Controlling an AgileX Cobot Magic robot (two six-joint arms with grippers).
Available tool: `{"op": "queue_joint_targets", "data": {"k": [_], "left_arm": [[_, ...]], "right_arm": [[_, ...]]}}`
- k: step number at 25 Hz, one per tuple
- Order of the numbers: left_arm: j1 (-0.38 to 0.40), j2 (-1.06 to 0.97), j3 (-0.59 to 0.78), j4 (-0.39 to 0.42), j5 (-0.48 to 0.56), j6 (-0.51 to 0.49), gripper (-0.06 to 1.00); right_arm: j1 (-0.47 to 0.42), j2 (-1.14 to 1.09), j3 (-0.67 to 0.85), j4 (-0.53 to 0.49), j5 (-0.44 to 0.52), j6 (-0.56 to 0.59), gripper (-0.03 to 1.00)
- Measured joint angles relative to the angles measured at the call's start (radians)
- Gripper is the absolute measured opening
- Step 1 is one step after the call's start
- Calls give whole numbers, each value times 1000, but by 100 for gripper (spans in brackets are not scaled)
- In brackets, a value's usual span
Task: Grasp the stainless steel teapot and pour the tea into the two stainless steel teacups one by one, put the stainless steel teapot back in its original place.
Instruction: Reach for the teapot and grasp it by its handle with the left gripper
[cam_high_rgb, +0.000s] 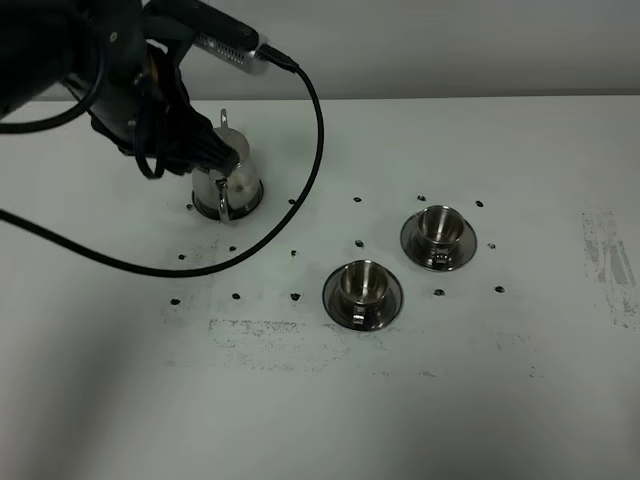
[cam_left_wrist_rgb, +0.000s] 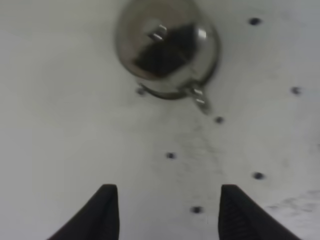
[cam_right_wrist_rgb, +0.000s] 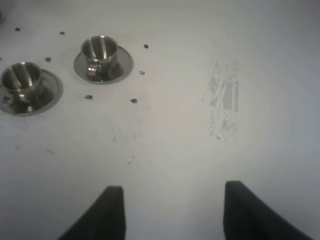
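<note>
The stainless steel teapot (cam_high_rgb: 238, 188) stands upright at the back left of the white table (cam_high_rgb: 330, 400), its loop handle facing the front. My left gripper (cam_high_rgb: 222, 155) is in the air near it, and from above the left wrist view shows the lidded teapot (cam_left_wrist_rgb: 167, 50) well ahead of the left gripper (cam_left_wrist_rgb: 167, 192), which is open and empty. The two stainless steel teacups sit on saucers: one cup (cam_high_rgb: 362, 288) mid-table, the other cup (cam_high_rgb: 438, 232) further right. My right gripper (cam_right_wrist_rgb: 173, 187) is open over bare table, away from both teacups (cam_right_wrist_rgb: 100, 54) (cam_right_wrist_rgb: 22, 82). No tea is visible.
A black cable (cam_high_rgb: 300, 200) from the left arm loops down across the table beside the teapot. Small black marks (cam_high_rgb: 358, 243) dot the surface around the pot and cups. Scuffed patches (cam_high_rgb: 610, 260) lie at the right edge and along the front.
</note>
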Motion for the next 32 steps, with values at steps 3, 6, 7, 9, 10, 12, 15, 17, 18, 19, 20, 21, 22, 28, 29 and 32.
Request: {"op": "queue_joint_targets", "data": {"k": [3,6,7,9,10,12,15,17,18,19,20,21,22,28,29,32], "left_arm": [[0,-30,123,-25,-119,-66,41],[-2,-23,203,14,-233,-197,36],[-5,-15,224,44,-276,-247,35],[-18,9,249,88,-385,-319,33],[-27,29,253,89,-422,-339,33],[-36,72,258,75,-498,-350,33],[-40,146,258,28,-581,-343,33],[-40,184,259,16,-616,-333,33],[-41,201,259,12,-633,-330,33],[-42,214,259,9,-650,-329,33],[-42,229,259,5,-666,-328,33],[-41,242,259,3,-676,-326,33],[-40,253,259,2,-685,-326,32],[-22,268,259,36,-695,-326,32],[-16,268,259,43,-694,-326,32],[-2,268,259,61,-693,-325,32]], "right_arm": [[0,0,0,0,0,0,43],[0,0,0,0,0,0,43],[0,0,0,0,0,0,43],[0,0,0,0,0,0,43],[0,0,0,0,0,0,43],[0,0,0,0,0,0,43],[0,0,0,0,0,0,43],[0,0,0,0,0,0,43],[0,0,0,0,0,0,43],[0,0,0,0,0,0,43],[0,0,0,0,0,0,43],[0,0,0,0,0,0,43],[0,0,0,0,0,0,43],[0,0,0,0,0,0,43],[0,0,0,0,0,0,43],[0,0,0,0,0,0,43]]}}
